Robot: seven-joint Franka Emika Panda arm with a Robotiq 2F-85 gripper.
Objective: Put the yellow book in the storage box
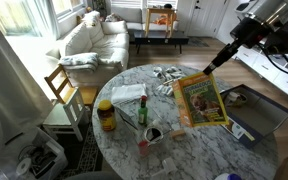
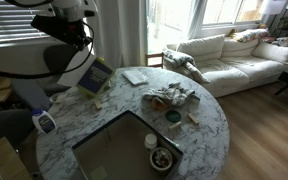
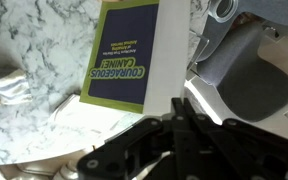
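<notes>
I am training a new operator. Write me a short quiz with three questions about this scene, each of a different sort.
1. True or false: the yellow book lies inside the storage box.
2. The jaws are shut on: A) nothing, B) the yellow book, C) the storage box.
3. Fill in: in the wrist view the book's cover reads "Courageous ___".
Key: 1 false; 2 B; 3 Canine.
</notes>
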